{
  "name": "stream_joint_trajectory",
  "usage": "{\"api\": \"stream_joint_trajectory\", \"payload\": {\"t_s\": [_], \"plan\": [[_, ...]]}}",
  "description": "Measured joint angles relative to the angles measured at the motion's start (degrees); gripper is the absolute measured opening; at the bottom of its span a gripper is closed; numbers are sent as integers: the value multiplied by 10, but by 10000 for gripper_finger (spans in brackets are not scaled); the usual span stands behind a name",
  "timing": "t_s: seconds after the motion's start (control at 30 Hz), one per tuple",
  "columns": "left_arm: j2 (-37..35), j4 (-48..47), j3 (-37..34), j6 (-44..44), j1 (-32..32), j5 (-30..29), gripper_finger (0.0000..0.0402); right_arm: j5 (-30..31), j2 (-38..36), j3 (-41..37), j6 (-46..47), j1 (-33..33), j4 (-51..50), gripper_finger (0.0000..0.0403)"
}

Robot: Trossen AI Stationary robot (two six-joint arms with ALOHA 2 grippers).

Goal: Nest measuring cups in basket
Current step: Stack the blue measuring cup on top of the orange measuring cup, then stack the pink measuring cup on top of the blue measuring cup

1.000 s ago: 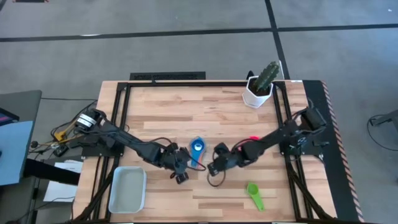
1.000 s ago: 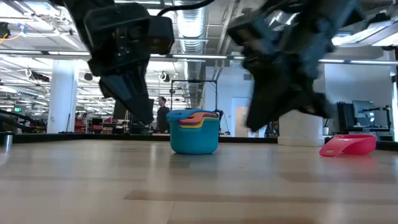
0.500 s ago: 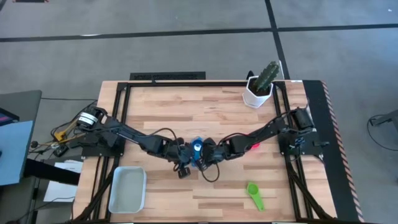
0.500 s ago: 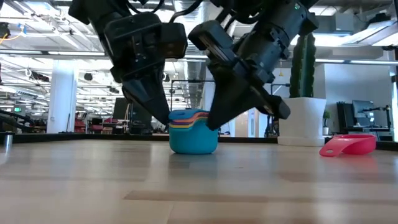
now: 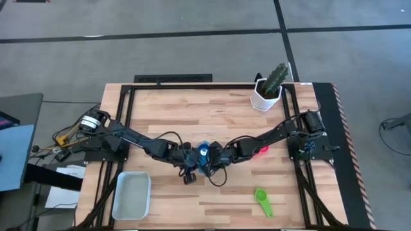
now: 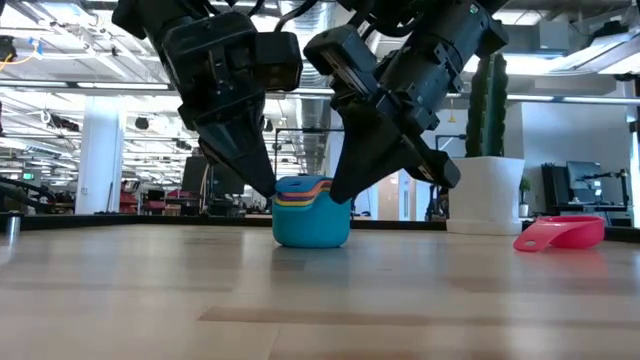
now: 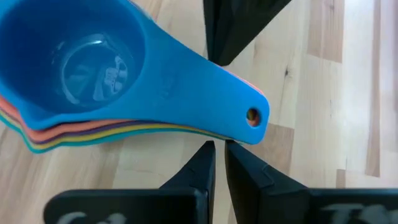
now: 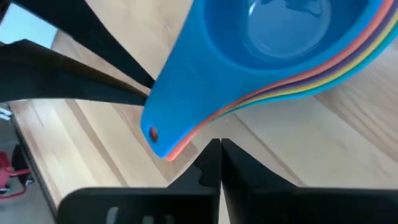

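A nested stack of several measuring cups (image 5: 203,153), blue on top and teal at the bottom, stands on its bowl at mid-table (image 6: 311,212). Its stacked handles point toward the near edge. My left gripper (image 5: 197,164) is shut at the handles' left side (image 7: 216,148). My right gripper (image 5: 210,163) is shut at their right side (image 8: 219,144). A pink cup (image 6: 560,233) lies on the table under my right arm (image 5: 261,149). A green cup (image 5: 263,201) lies near the front. The basket (image 5: 131,196) sits at the front left. My left gripper touches the left side edge of the stacked handles (image 7: 244,134), near their free end, with its shut fingertips. It slants down from the table's left. The stack rests on the table. My right gripper touches the opposite side edge of the handles (image 8: 184,144) with its shut fingertips. It slants down from the table's right.
A white faceted pot with a cactus (image 5: 266,95) stands at the far right of the table. Bare wood lies between the stack and the basket. The black frame rails (image 5: 122,128) run along the table's sides.
My right gripper has gone toward the table's left to the stack. My left gripper has gone a little toward the right to the stack. Both now flank the handles. The stack has stayed on the table.
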Motion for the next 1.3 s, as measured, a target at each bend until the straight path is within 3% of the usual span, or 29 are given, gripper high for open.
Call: {"api": "stream_joint_trajectory", "payload": {"t_s": [0.27, 0.63, 0.9, 1.07, 1.3], "plan": [[-37, -44, 1, -35, 0, -6, 23, -13, -34, 0, -6, 10, -54, 33], [-138, -135, -2, -43, -4, -114, 23, 8, -110, -20, 47, 83, -202, 66], [-165, -116, -2, -48, -6, -160, 23, 25, -151, -76, 187, 183, -207, 99], [-173, -112, -6, -45, -13, -178, 23, 73, -183, -104, 294, 247, -209, 113], [-233, -1, -116, -97, -33, -182, 23, 149, -220, -104, 327, 296, -232, 135]]}}
